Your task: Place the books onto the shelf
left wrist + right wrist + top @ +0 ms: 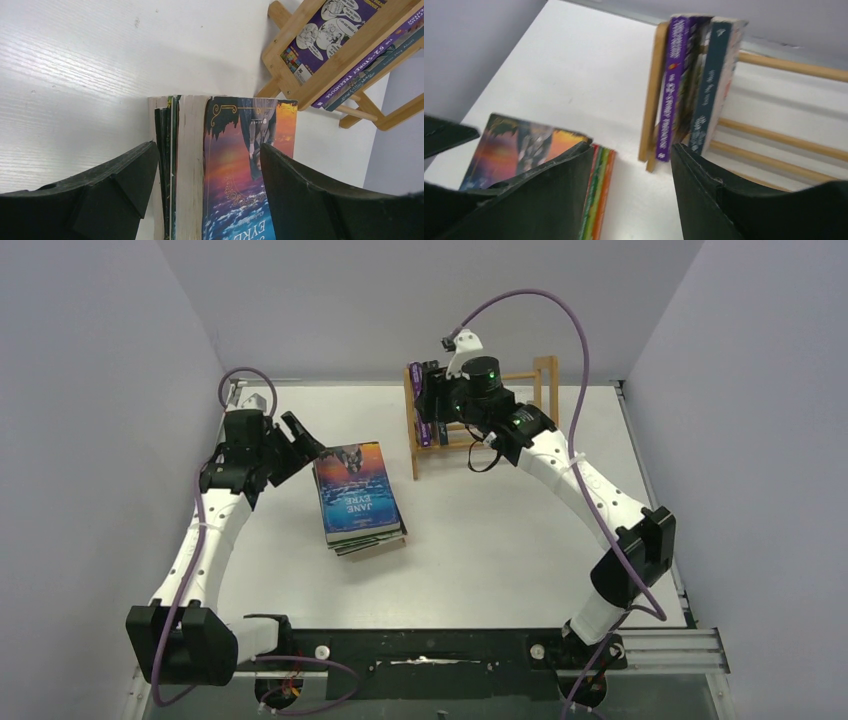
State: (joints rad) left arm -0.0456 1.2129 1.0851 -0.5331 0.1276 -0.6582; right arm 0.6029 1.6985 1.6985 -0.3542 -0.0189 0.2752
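A stack of books lies flat left of the table's middle, with a blue and orange cover on top. My left gripper hovers open at the stack's far left corner. In the left wrist view the stack shows between its fingers, which do not touch it. The light-wood shelf stands at the back. At its left end stand a purple book, a navy book and others between them. My right gripper is open and empty just in front of them.
Grey walls close in the table on the left, back and right. The shelf's rails to the right of the standing books are bare. The right arm's purple cable loops over the shelf.
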